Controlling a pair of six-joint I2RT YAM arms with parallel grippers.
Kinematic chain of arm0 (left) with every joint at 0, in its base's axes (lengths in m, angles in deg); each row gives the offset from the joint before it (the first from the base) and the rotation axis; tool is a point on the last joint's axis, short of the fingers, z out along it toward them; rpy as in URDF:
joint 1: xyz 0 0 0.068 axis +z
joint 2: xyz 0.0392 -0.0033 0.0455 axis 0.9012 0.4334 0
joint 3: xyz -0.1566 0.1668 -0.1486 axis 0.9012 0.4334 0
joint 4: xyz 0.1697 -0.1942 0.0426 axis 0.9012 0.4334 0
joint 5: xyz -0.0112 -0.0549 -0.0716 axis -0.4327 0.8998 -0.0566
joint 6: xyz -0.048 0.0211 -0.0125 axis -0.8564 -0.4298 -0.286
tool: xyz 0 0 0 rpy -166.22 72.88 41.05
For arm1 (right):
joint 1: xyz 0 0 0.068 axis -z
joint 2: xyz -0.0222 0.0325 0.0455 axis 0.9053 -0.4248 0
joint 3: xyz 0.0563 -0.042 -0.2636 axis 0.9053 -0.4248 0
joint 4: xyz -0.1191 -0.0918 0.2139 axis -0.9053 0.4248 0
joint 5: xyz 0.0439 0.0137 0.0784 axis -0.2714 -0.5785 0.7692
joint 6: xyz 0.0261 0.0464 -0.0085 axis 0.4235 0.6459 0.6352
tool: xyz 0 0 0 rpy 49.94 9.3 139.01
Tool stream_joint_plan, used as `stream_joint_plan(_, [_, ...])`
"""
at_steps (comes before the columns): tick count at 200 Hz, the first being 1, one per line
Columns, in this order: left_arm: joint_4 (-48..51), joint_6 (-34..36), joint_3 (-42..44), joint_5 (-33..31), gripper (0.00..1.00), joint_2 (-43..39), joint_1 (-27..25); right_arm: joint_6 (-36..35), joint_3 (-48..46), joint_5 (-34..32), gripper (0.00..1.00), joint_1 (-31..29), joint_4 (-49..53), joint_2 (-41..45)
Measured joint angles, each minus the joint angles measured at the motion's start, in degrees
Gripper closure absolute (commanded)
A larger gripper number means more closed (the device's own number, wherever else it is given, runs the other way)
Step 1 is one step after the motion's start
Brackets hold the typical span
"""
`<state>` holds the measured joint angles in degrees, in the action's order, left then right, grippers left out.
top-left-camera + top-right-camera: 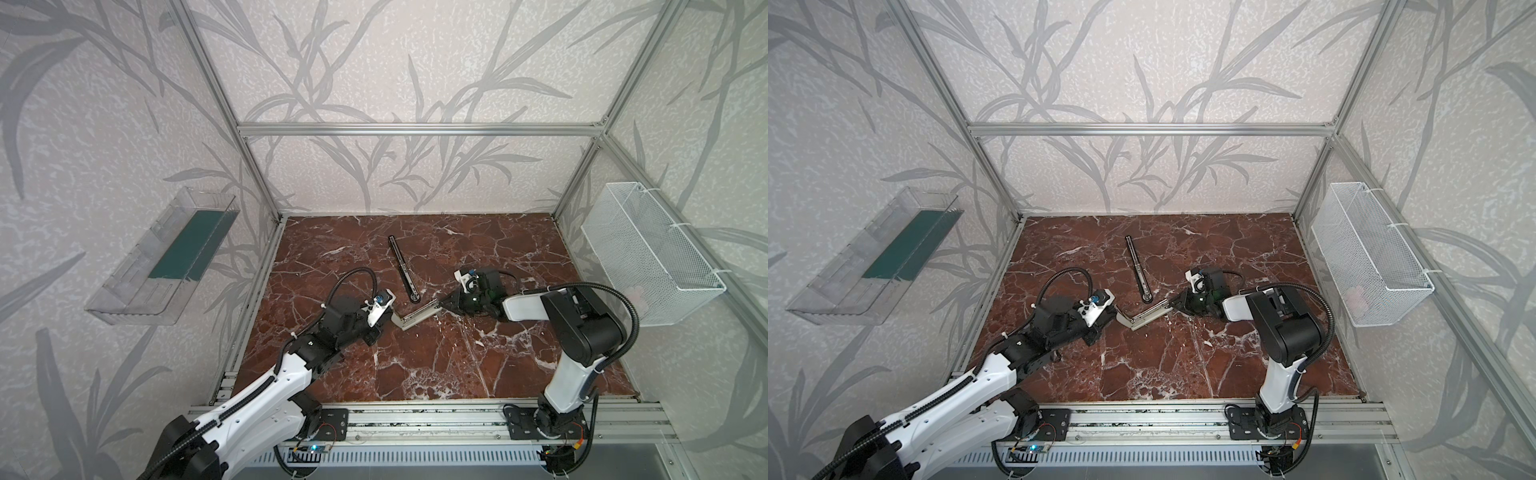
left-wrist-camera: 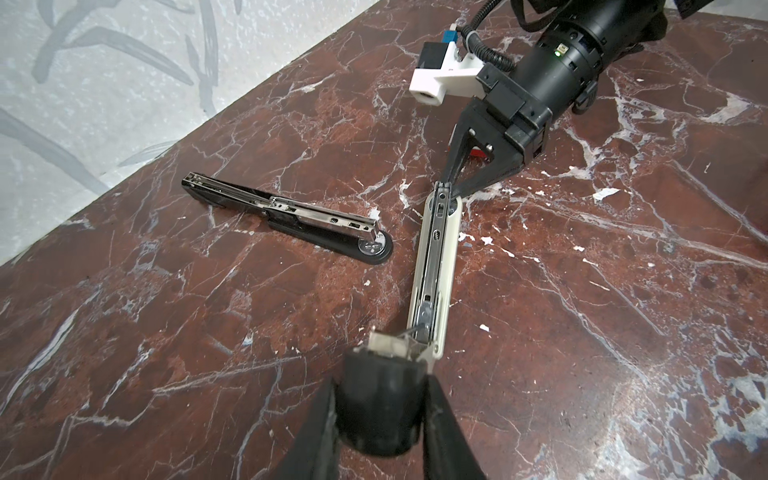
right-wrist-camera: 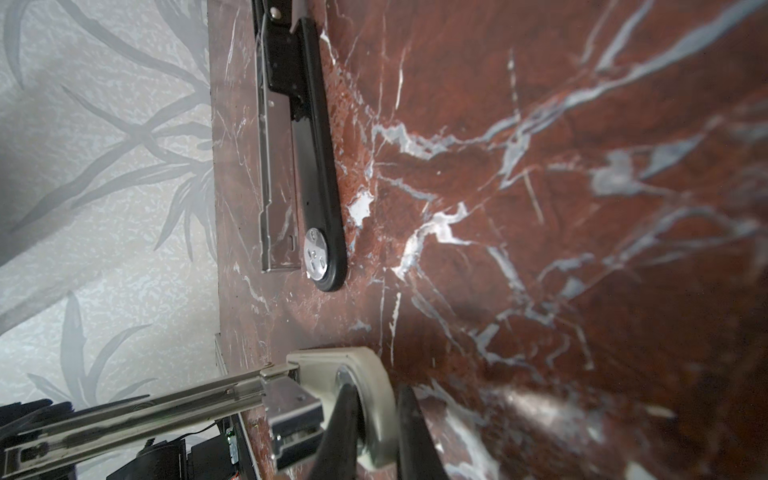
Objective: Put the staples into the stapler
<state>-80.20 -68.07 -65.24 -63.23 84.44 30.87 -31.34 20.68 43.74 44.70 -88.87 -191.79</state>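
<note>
I have the white stapler [image 1: 417, 314] stretched between both claws, lying along the worktop [image 1: 457, 365]. My left claw [image 2: 380, 378] pinches the free end of its opened top arm. My right claw [image 3: 376, 415] is clamped on the front tip of the cream base, and the metal magazine rail is bared on top. The black stapler [image 2: 291, 220] lies opened flat just beyond the gap between the claws, touching neither. A red patch [image 2: 478, 153] shows behind my right claw; I cannot tell what it is. I cannot pick out the staples.
</note>
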Motion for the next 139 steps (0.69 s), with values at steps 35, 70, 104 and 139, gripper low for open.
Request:
stream_joint_plan(35, [1.3, 0.7, -0.2, -5.4, 1.0, -4.2, 0.4, 2.3, -0.1, -2.9, 1.0, 1.5, 0.0, -0.6])
stream_joint_plan(70, [4.6, 2.0, -0.2, -9.1, 1.0, -6.3, 0.7, 2.6, -0.2, -4.0, 1.0, 2.5, -0.6, -0.7])
stream_joint_plan(104, [6.3, 2.4, -0.2, -9.8, 1.0, -7.8, 0.7, 2.6, -0.5, -4.3, 1.0, 2.5, -1.5, -0.7])
stream_joint_plan(139, [5.9, 0.7, -0.6, -9.0, 0.77, -6.1, 0.7, 2.8, -1.4, -4.3, 1.0, 2.5, -3.4, -0.7])
